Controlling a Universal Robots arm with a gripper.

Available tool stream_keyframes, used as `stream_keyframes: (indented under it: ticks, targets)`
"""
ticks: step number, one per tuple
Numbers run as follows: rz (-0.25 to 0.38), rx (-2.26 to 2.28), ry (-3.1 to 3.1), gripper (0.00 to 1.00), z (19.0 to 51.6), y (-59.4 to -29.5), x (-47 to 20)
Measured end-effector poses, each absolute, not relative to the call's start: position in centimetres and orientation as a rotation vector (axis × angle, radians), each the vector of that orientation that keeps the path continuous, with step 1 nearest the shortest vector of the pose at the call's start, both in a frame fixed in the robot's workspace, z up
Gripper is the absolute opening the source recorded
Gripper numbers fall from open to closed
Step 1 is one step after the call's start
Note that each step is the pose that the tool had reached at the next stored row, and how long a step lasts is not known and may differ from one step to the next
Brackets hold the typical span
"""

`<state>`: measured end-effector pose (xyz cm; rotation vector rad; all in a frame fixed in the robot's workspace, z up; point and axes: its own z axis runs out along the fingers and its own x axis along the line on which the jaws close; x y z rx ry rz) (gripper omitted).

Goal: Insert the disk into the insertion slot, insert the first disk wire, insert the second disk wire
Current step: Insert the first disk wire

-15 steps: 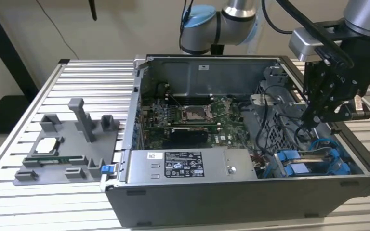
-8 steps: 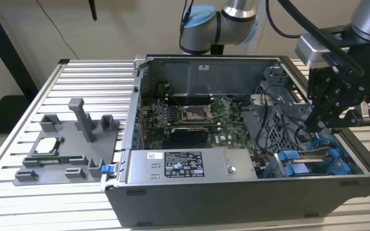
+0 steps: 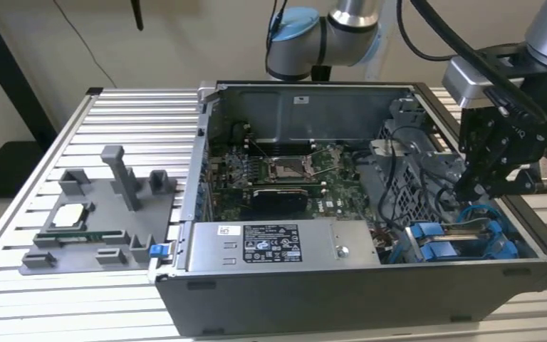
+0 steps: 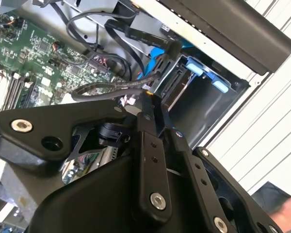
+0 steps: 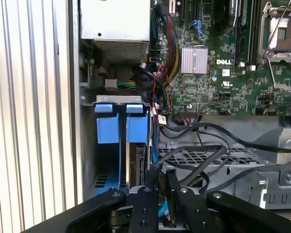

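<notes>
The pincer [image 4: 149, 97] has its tips pressed together against a black wire [image 4: 106, 86]; whether it pinches the wire, I cannot tell. Just under it, the disk [image 5: 137, 162] sits in the insertion slot [image 5: 87, 145], at the near corner of the computer case [image 3: 350, 292] on the exterior view's right.
</notes>
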<state>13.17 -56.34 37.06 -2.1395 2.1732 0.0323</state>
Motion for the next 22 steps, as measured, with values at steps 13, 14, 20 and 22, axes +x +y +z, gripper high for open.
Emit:
stream_keyframes:
  ticks: [13, 14, 20, 22]
  targets:
    - [0.032, -2.140, 2.173, 0.00, 35.8, -57.1, 14.1]
    - [0.032, -2.140, 2.173, 0.00, 35.6, -57.1, 14.2]
    - [0.032, -2.140, 2.174, 0.00, 35.4, -57.2, 14.4]
    - [0.032, -2.140, 2.173, 0.00, 35.4, -57.2, 14.4]
